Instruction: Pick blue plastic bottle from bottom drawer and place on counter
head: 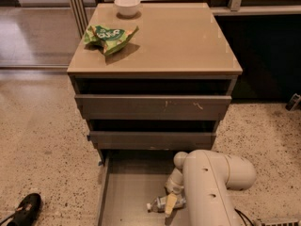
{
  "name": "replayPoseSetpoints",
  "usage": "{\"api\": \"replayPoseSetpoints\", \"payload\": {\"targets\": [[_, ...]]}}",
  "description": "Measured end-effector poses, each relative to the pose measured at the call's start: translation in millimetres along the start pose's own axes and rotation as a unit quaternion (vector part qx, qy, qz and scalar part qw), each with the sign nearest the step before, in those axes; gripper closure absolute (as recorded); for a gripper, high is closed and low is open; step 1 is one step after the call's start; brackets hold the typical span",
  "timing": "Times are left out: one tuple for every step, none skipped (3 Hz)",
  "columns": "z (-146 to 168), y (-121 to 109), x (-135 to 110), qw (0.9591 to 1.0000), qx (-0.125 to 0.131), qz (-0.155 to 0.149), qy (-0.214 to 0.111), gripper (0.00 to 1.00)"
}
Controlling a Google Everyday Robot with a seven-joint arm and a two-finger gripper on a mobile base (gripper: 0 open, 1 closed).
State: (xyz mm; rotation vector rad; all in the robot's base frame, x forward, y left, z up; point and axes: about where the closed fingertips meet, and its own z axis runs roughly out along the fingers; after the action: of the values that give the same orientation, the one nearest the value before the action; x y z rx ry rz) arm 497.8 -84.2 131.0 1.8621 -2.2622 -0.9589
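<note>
The arm (207, 185) fills the lower right of the frame, bent downward into the bottom drawer (124, 192). Its gripper (170, 203) is at the blue plastic bottle (157, 205), which lies on its side on the drawer floor, lower centre. Whether the gripper is clamped or spread cannot be told.

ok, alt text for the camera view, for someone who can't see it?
The gripper is down in the open bottom drawer, at the blue plastic bottle lying on its floor. On the counter above sit a green snack bag and a white bowl.
</note>
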Motion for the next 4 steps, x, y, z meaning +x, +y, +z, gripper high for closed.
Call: {"api": "replayPoseSetpoints", "payload": {"targets": [[0.0, 0.0, 0.0, 1.0, 0.0, 0.0, 0.0, 0.0], [3.2, 1.8, 0.7, 0.9999, 0.01, 0.009, 0.003, 0.0], [-3.2, 5.8, 3.9, 0.9977, 0.05, 0.045, -0.013, 0.0], [-3.4, 4.6, 9.2, 0.9901, 0.108, 0.083, -0.032, 0.0]]}}
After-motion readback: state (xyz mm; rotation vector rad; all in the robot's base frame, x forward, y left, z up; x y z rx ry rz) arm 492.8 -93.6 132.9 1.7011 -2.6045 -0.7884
